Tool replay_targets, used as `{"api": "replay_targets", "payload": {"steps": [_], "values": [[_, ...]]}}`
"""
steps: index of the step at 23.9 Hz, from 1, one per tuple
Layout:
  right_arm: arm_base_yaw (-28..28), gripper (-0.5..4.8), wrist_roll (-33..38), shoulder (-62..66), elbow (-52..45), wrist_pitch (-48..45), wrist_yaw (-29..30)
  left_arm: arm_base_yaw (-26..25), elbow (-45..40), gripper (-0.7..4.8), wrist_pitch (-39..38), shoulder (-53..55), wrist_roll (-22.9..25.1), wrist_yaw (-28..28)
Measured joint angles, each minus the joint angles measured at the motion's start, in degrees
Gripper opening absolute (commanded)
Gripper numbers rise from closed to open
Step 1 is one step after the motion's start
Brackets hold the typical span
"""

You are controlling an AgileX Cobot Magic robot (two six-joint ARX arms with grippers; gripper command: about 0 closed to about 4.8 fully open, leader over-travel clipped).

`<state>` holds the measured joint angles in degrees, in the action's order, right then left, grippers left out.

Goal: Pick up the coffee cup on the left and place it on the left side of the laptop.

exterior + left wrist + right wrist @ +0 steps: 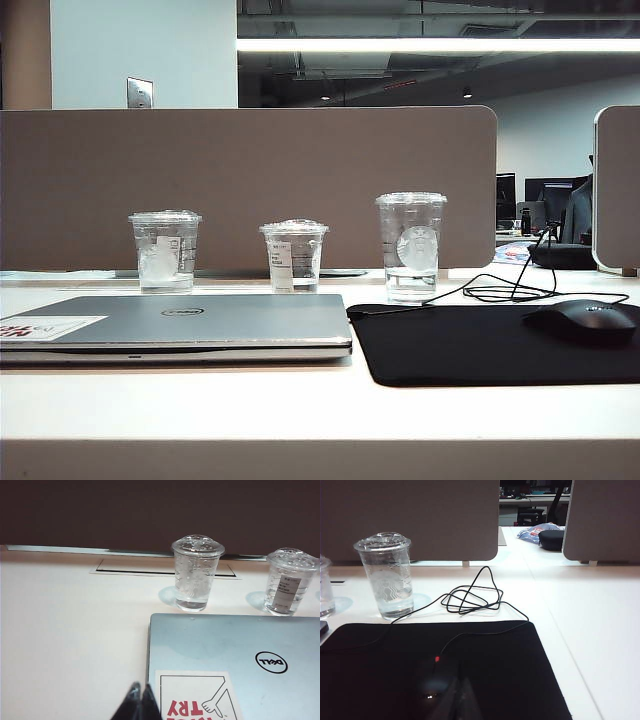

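From across the room, nothing has started: the coffee cup (165, 250) stands toward the table's far edge, just behind the laptop (180, 325).

Left wrist view: the left gripper (139, 700) is closed and empty, at the laptop's near left corner, well short of the cup.

Right wrist view: the right gripper (451, 700) blurs over the mouse mat (510, 670); it is closed and empty.

Coffee cup (165, 250): clear, whitish frosted patch. Laptop (190, 325): silver-grey (white-and-red sticker at one corner). Mouse mat (480, 343): black. Desk (300, 405): white.
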<state>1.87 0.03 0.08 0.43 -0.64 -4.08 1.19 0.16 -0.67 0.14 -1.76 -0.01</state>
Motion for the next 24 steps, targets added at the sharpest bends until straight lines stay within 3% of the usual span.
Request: {"api": "replay_targets", "payload": {"steps": [12, 19, 24], "values": [[0.02, -0.02, 1.03, 0.0, 0.61, 0.66, 0.0, 0.02, 0.28, -0.05, 1.31, 0.02, -0.37, 0.0], [0.04, -0.02, 1.18, 0.04, 7.23, 2.32, 0.22, 0.02, 6.25, -0.05, 1.66, 1.4, -5.2, -0.26], [0.07, -0.03, 1.25, 0.68, 12.13, 3.65, 1.31, 0.02, 10.69, -0.05, 2.38, 9.33, -4.42, -0.22]]}}
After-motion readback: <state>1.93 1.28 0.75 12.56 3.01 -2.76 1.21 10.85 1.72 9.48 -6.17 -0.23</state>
